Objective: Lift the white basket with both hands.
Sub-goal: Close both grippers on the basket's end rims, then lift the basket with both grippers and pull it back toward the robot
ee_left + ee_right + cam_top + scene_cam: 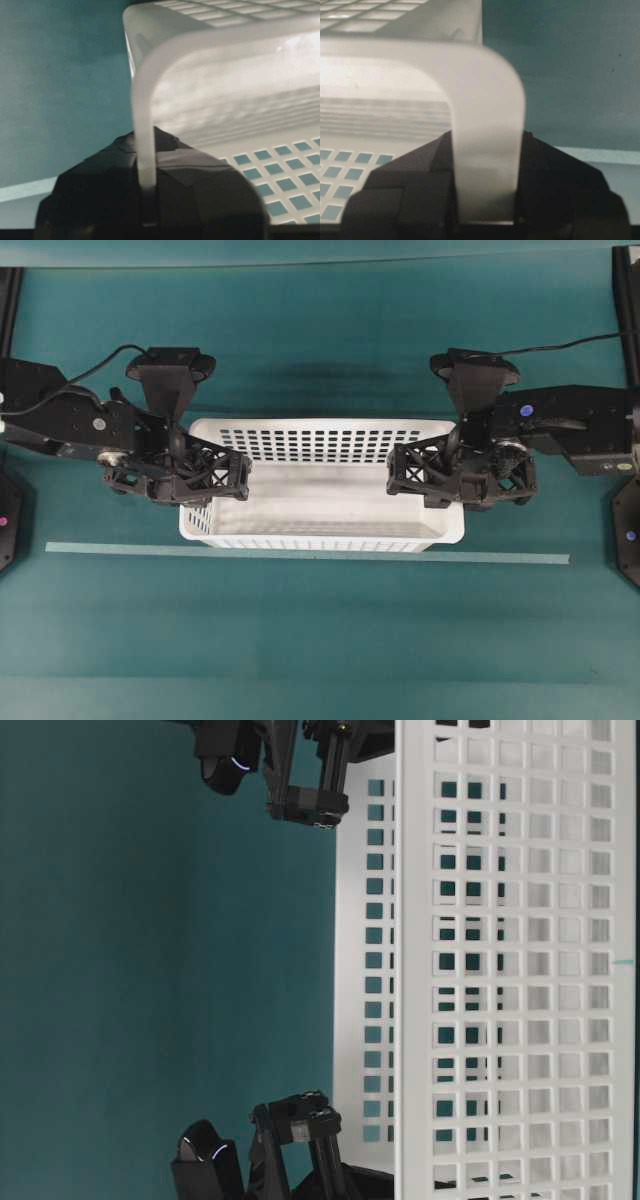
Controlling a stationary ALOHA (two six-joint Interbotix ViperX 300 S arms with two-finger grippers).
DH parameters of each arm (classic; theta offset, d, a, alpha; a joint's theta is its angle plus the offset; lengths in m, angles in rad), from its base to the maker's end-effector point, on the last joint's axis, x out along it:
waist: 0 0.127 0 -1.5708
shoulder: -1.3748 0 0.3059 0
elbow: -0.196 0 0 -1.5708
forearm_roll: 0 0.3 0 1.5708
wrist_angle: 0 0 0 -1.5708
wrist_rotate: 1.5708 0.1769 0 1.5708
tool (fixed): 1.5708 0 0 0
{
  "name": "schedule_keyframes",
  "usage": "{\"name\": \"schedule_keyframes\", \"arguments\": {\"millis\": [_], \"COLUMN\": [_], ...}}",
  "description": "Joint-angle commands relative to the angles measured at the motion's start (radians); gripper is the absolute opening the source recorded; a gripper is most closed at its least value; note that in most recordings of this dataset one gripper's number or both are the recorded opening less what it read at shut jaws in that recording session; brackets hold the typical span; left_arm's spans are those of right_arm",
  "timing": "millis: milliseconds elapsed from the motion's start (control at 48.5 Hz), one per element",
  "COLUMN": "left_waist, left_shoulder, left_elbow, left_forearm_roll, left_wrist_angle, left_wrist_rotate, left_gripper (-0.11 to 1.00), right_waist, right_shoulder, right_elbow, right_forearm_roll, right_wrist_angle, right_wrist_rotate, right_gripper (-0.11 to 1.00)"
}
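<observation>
Closest to the lens in the left wrist view, the rolled rim of the white basket (145, 100) runs straight down into the dark jaws of the left gripper (146, 200), which are pressed together on that thin edge with no gap showing on either side. From the right wrist camera the matching picture appears: a broader band of rim drops between the two black fingers (560, 190) of the right gripper (485, 210), and both sit flush against the plastic, clamped on it. Seen from overhead, the basket lies between the two tools, its short ends under them, with each gripper reaching in over an end wall so that its tip hangs just inside the rim; the left one (215, 475) is at the left end and the right one (420, 475) at the right end. Slotted walls face outward beyond both tools, and the solid floor spreads between them. Just beyond the basket's long wall on the near side, a pale strip of tape (300, 554) crosses the teal table (320, 640). Whether the floor rests on the table or is clear of it cannot be told.
</observation>
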State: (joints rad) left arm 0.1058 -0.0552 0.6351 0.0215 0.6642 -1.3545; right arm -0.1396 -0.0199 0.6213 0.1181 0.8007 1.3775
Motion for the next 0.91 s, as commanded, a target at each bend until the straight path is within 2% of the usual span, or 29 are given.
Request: {"name": "schedule_keyframes", "arguments": {"millis": [0,289,495,618,886], "left_waist": [-0.009,-0.009,-0.008,-0.006,0.003], "left_shoulder": [0.018,0.021,-0.038,-0.091,-0.179], "left_elbow": [-0.008,-0.015,-0.041,-0.081,-0.184], "left_forearm_roll": [0.005,0.005,0.005,0.005,0.005], "left_wrist_angle": [-0.005,-0.009,0.029,0.1,0.295], "left_wrist_rotate": [0.005,0.005,0.008,0.008,0.014], "left_gripper": [-0.04,-0.04,-0.04,-0.04,-0.04], "right_waist": [-0.003,-0.005,-0.012,-0.017,-0.044], "right_shoulder": [0.035,0.037,-0.015,-0.06,-0.083], "right_elbow": [-0.014,-0.014,-0.067,-0.123,-0.268], "right_forearm_roll": [-0.002,-0.002,0.008,0.012,0.028], "right_wrist_angle": [-0.006,-0.009,0.031,0.126,0.416], "right_wrist_rotate": [-0.003,-0.005,-0.035,-0.043,-0.075], "right_gripper": [0.2,0.2,0.2,0.2,0.2]}}
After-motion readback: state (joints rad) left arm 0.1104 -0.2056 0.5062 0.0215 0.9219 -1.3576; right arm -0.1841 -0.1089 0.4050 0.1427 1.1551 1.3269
